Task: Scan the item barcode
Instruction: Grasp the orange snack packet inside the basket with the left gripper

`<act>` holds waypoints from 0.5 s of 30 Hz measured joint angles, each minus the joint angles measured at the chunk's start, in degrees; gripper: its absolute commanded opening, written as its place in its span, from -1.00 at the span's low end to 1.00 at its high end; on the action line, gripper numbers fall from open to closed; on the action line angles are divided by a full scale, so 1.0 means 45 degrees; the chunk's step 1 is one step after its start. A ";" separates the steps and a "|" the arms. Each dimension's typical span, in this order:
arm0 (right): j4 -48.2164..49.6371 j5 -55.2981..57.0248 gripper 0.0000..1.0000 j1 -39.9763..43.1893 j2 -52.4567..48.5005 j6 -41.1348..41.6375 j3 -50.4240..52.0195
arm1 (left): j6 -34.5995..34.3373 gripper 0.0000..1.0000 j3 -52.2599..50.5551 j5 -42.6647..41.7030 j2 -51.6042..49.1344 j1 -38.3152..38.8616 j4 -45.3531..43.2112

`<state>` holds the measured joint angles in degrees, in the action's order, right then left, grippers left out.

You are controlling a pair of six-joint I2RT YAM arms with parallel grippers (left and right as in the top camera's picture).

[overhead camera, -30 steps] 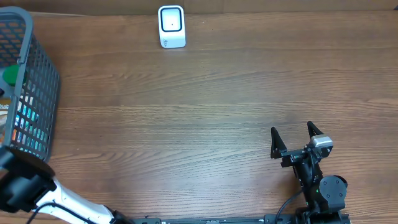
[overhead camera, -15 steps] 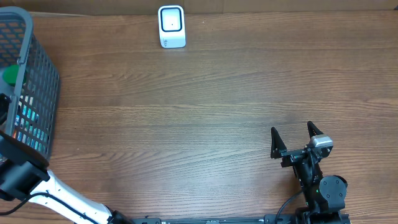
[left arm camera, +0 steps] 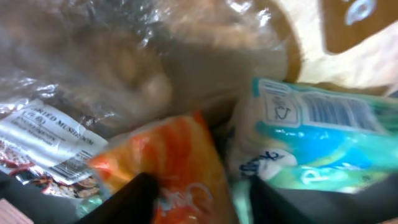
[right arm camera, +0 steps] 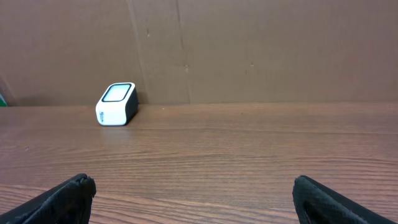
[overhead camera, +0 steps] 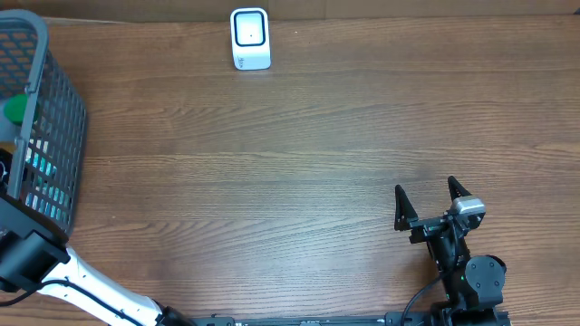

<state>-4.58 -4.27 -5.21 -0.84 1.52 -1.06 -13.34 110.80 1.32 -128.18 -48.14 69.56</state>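
Left jaws straddle the orange packet, grip unclear; right jaws gape wide.

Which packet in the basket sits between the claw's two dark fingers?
The orange plastic packet; the teal-and-white packet lies right of it, the clear labelled bag left.

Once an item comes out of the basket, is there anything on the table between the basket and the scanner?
Nothing visible. The table between the basket and the scanner is bare wood. The right tool sits open at the near right, well off that line.
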 measured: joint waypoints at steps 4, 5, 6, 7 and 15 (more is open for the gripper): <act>0.0000 0.0005 1.00 -0.0005 0.0000 0.0000 0.0000 | -0.0058 -0.92 -0.0233 0.0068 0.0000 0.0000 -0.0151; 0.0000 0.0010 1.00 0.0000 0.0000 0.0005 0.0000 | -0.0073 -0.92 -0.0233 0.0063 0.0000 0.0000 -0.0165; -0.0005 0.0000 1.00 0.0000 0.0000 0.0005 0.0000 | -0.0087 -0.92 -0.0233 0.0068 0.0000 0.0000 -0.0160; -0.0005 0.0005 1.00 0.0000 0.0000 0.0000 0.0000 | -0.0097 -0.92 -0.0233 0.0063 0.0000 0.0000 -0.0141; 0.0000 0.0005 1.00 0.0000 0.0000 0.0005 0.0000 | -0.0607 -0.92 0.1049 0.0073 0.0000 0.0010 0.1554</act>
<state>-4.58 -4.25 -5.21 -0.84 1.54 -1.06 -16.08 115.52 1.65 -128.18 -48.10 76.55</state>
